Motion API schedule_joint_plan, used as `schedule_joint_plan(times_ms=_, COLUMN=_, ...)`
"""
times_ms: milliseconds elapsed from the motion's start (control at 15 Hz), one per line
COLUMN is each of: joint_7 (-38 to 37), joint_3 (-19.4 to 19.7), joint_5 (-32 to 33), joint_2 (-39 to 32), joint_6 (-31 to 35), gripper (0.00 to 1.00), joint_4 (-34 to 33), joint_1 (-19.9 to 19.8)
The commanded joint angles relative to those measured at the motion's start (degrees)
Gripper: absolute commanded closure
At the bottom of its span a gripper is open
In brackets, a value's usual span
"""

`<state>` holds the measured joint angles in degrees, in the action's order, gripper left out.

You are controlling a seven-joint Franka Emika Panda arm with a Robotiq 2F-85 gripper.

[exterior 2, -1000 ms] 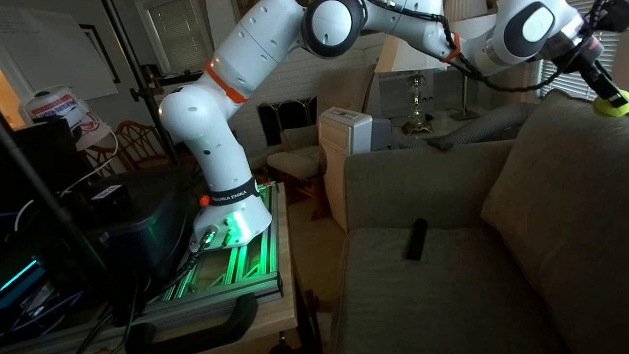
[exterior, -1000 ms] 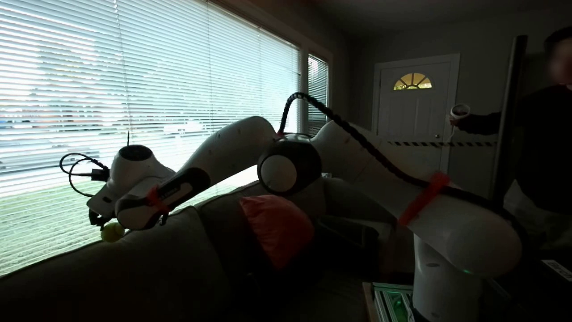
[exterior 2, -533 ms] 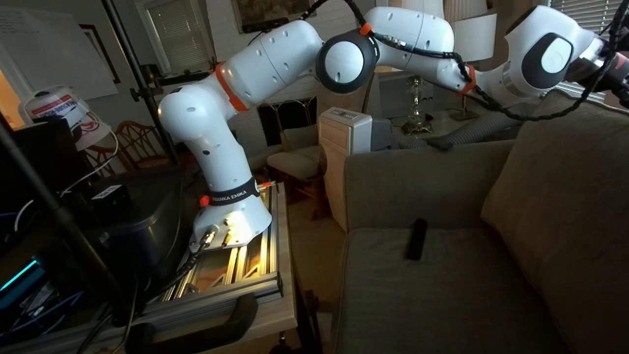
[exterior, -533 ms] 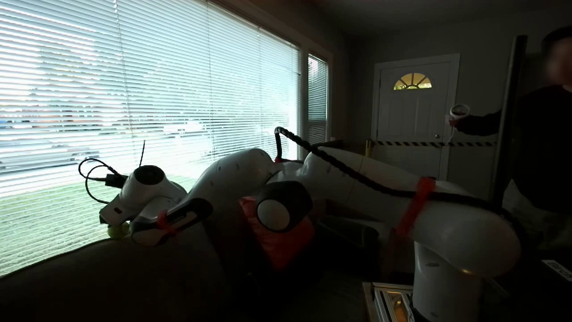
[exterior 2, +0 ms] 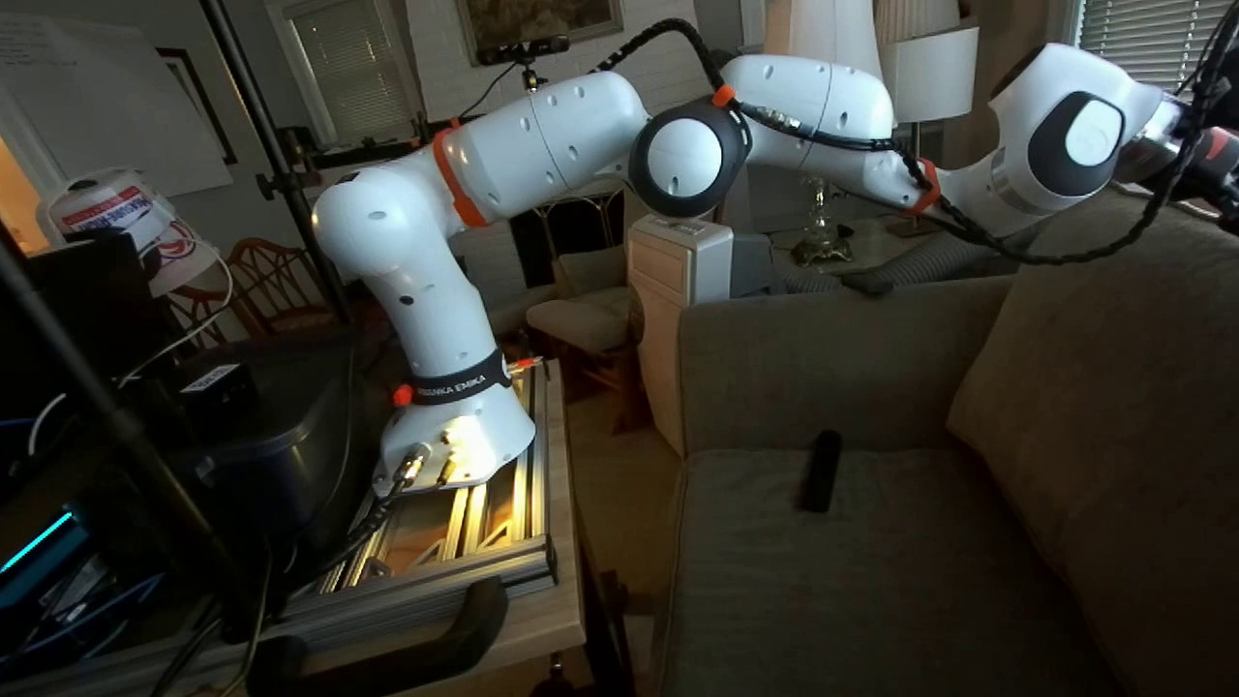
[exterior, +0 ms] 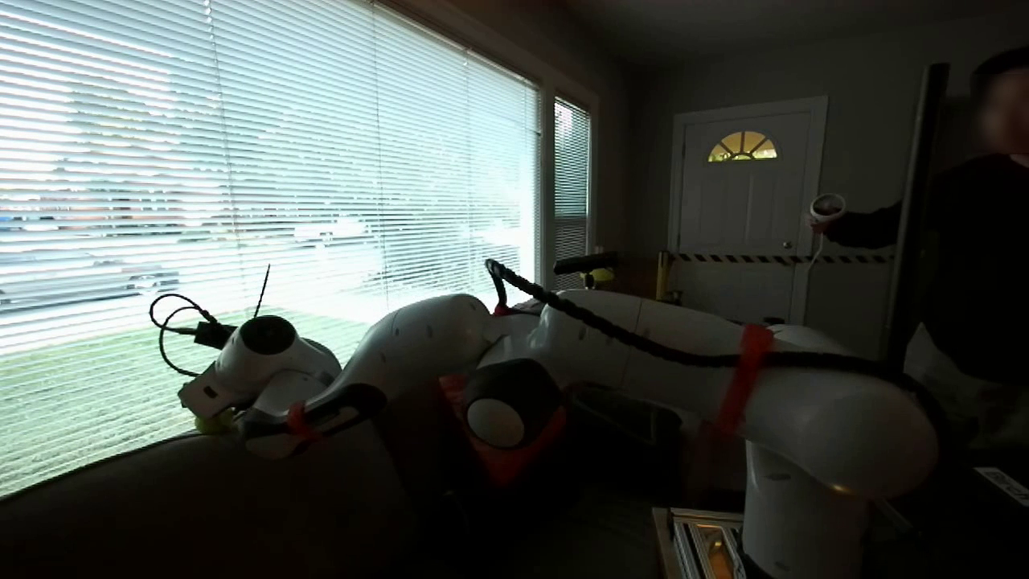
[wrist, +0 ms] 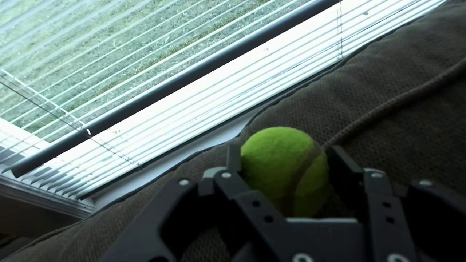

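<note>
A yellow-green tennis ball [wrist: 282, 174] sits between the two fingers of my gripper [wrist: 284, 154] in the wrist view. The left fingertip [wrist: 234, 158] presses against its side, and the right fingertip [wrist: 344, 160] lies close along the opposite side. Behind the ball is the brown-grey sofa back [wrist: 382, 72], near its top edge by the window. In an exterior view the ball [exterior: 215, 421] shows partly below the wrist, just over the sofa's top edge; whether it touches the fabric I cannot tell. The gripper [exterior 2: 1224, 208] is cut off by the frame edge in an exterior view, the ball out of sight.
Window blinds [exterior: 281, 161] run close behind the sofa. A red pillow [exterior: 514, 466] leans on the sofa under the arm's elbow. A black oblong object [exterior 2: 821, 471] lies on the seat. A person [exterior: 989, 241] stands at the far right holding a controller [exterior: 827, 207].
The arm has sunk, its elbow clearly lower. Gripper and ball have shifted together, slightly right in an exterior view, and past the frame edge elsewhere. The base light went from green to yellow.
</note>
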<state>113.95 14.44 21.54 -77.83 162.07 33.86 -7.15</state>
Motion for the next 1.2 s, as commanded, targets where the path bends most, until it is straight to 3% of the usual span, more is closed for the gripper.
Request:
schedule_joint_plan(times_ms=0, joint_7=-3.93, joint_3=3.27, joint_5=0.54, joint_2=-3.42, joint_6=-1.01, gripper=0.64, joint_4=-4.53, joint_1=0.62)
schedule_joint_plan(times_ms=800, joint_7=-4.37, joint_3=4.23, joint_5=0.25, joint_2=-2.33, joint_6=-11.35, gripper=0.64, joint_4=-1.56, joint_1=4.06)
schedule_joint_plan(times_ms=867, joint_7=-4.62, joint_3=4.64, joint_5=0.35, joint_2=-2.32, joint_6=-11.77, gripper=0.55, joint_4=-1.73, joint_1=4.28)
schedule_joint_plan(times_ms=933, joint_7=-4.69, joint_3=4.86, joint_5=0.32, joint_2=-2.29, joint_6=-11.99, gripper=0.14, joint_4=-1.9, joint_1=4.46)
schedule_joint_plan(times_ms=1067, joint_7=-4.7, joint_3=5.26, joint_5=0.38, joint_2=-2.24, joint_6=-12.25, gripper=0.12, joint_4=-2.24, joint_1=4.8)
schedule_joint_plan(times_ms=1133, joint_7=-4.84, joint_3=5.31, joint_5=0.34, joint_2=-2.25, joint_6=-12.46, gripper=0.04, joint_4=-2.33, joint_1=5.02)
